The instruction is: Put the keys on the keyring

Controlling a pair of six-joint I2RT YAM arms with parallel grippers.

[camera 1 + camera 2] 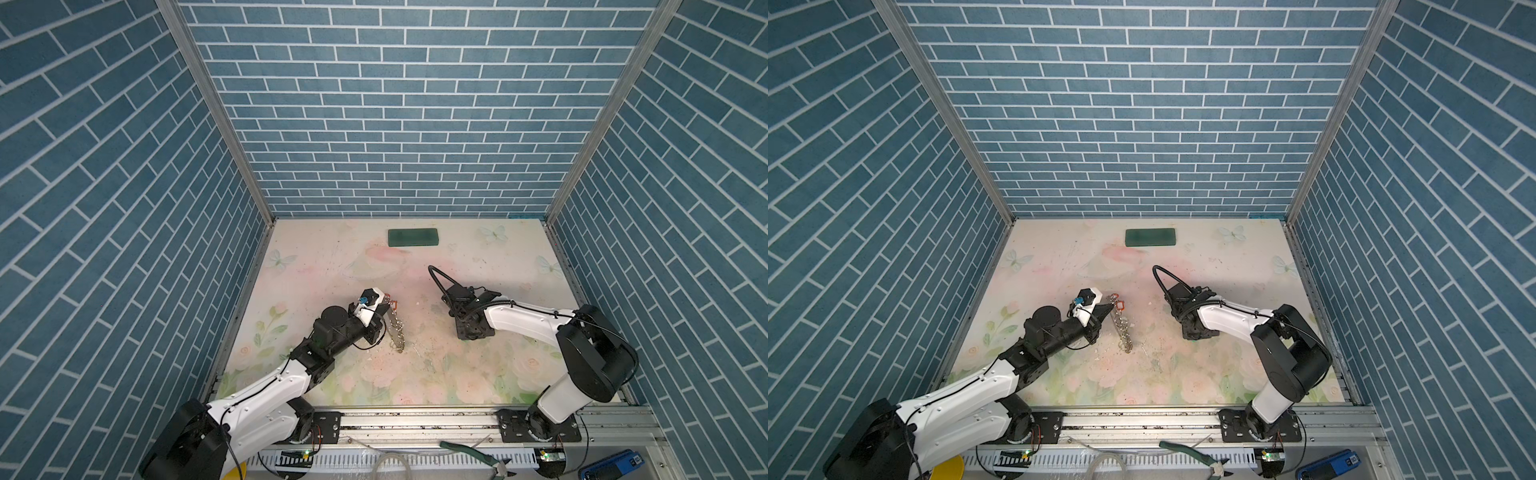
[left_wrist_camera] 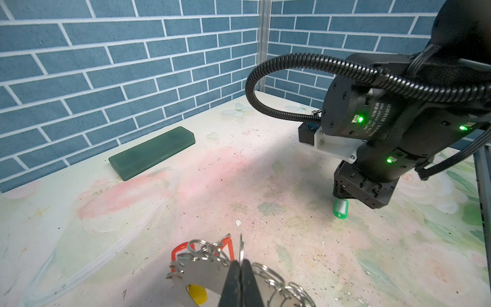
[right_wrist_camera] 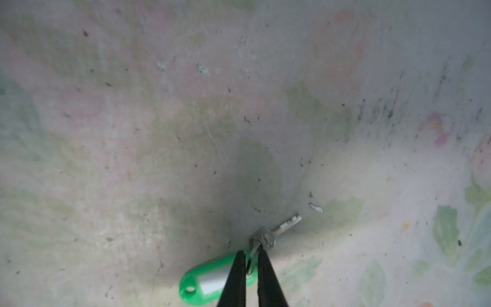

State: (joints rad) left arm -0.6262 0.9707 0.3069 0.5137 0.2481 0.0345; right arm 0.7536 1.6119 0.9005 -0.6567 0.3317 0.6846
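The keyring [image 2: 196, 273], a flat grey hoop fringed with silver split rings, hangs from my left gripper [image 2: 240, 261], which is shut on one split ring. An orange tag [image 2: 176, 251] and a yellow tag [image 2: 198, 293] show on it. In both top views the keyring [image 1: 397, 332] [image 1: 1123, 328] trails down to the table left of centre. A silver key [image 3: 281, 228] with a green tag [image 3: 210, 281] lies on the table. My right gripper [image 3: 249, 255] points straight down, closed to a narrow gap on the small ring joining that key and tag. The left wrist view shows the green tag [image 2: 341, 210] under it.
A dark green rectangular block [image 1: 413, 238] [image 2: 151, 152] lies near the back wall. Blue brick walls close in three sides. Pliers [image 1: 478, 455] lie on the front rail outside the table. The right arm's black cable [image 2: 265, 87] loops above the table.
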